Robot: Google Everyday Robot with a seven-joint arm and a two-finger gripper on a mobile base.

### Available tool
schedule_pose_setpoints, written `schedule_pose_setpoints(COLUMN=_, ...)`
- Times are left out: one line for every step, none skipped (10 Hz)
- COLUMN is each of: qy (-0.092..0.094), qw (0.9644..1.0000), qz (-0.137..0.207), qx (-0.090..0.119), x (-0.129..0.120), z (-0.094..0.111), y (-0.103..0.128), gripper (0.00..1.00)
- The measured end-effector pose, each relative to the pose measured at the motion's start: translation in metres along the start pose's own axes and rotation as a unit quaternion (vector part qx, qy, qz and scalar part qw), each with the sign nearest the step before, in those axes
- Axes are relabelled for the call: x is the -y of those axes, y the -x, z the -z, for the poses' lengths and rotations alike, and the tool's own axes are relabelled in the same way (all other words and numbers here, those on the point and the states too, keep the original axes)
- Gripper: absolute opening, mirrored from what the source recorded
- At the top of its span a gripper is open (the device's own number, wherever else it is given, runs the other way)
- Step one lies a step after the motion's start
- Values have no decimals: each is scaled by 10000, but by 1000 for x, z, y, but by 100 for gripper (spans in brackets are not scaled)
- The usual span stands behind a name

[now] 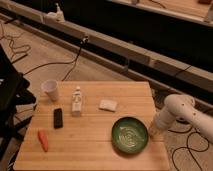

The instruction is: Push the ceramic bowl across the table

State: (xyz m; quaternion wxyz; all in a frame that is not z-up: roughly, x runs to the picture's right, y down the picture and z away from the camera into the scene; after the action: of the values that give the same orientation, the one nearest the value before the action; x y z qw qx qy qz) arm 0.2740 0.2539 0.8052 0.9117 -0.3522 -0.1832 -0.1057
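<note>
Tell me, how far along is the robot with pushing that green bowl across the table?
Early days. Done: the gripper sits low at the right edge of the table, beside the right rim of the ceramic bowl. In hand: making contact; I cannot tell whether it touches. Left: the whole push, since the bowl lies near the front right corner.

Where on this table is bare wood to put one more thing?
Bare table lies between the carrot and the ceramic bowl, and beyond the bowl beside the white pad. It is crowded around the cup, bottle and black device. The gripper is beside the bowl at the table's edge.
</note>
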Motion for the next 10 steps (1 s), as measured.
schedule_pose_setpoints(qy=23, qw=10000, qz=78, qx=0, x=2, z=-1, y=6, gripper=0)
schedule_pose_setpoints(qy=39, qw=9998, qz=203, qx=-23, x=4, z=-2, y=15, gripper=0)
schedule_pose_setpoints(qy=47, qw=9996, qz=294, qx=-27, x=5, z=-2, y=22, gripper=0)
schedule_pose_setpoints(qy=46, qw=9991, qz=423, qx=-22, x=7, z=-1, y=32, gripper=0)
schedule_pose_setpoints(qy=37, qw=9986, qz=525, qx=-1, x=10, z=-1, y=42, gripper=0)
schedule_pose_setpoints(qy=24, qw=9982, qz=588, qx=63, x=13, z=-2, y=53, gripper=0)
schedule_pose_setpoints(qy=22, qw=9983, qz=555, qx=162, x=15, z=-4, y=64, gripper=0)
schedule_pose_setpoints(qy=43, qw=9983, qz=516, qx=275, x=14, z=-9, y=76, gripper=0)
schedule_pose_setpoints(qy=93, qw=9981, qz=502, qx=347, x=12, z=-17, y=85, gripper=0)
schedule_pose_setpoints(qy=140, qw=9979, qz=504, qx=392, x=13, z=-24, y=91, gripper=0)
